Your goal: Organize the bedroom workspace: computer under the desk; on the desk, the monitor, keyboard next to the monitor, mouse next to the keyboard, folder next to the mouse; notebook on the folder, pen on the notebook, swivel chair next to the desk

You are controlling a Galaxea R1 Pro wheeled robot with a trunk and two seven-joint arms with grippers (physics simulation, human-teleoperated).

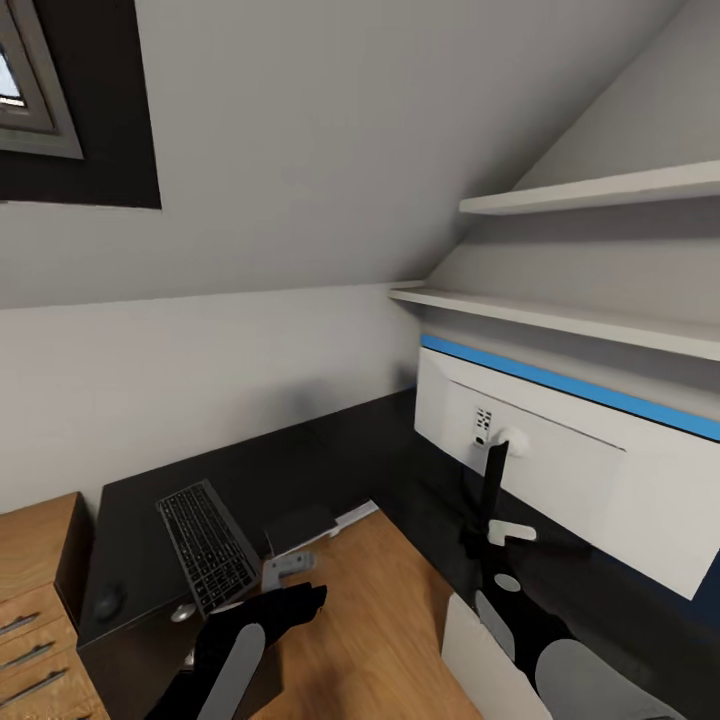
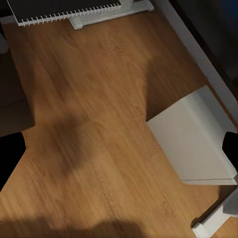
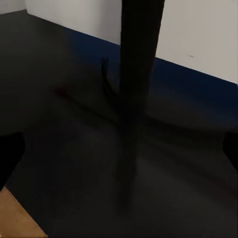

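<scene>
Attic bedroom corner, sloped white ceiling, window at upper left, two white shelves on the right-hand wall. Items as I see them from the console:

1. Desk: glossy black L-shaped top wrapping round a patch of wood floor; blue strip visible along the monitor's upper edge.
2. Monitor: stands on the desk's right-hand wing, silver-white back turned toward my head camera, black stand upright.
3. Keyboard: lies on the desk's left-hand wing, well apart from the monitor.
4. Mouse: on the same wing, beside the keyboard on its left, not touching.
5. Notebook: dark cover, spiral binding plain in the left wrist view; sits at the desk's inner edge. Whether it rests on the top I cannot tell.
6. Light wooden drawer chest: against the desk's left end.
7. Left gripper: over the wood floor near the keyboard's near end; fingers spread wide, holding nothing.
8. Right gripper: at the foot of the monitor stand; fingers spread either side of it, released, not touching it.
</scene>
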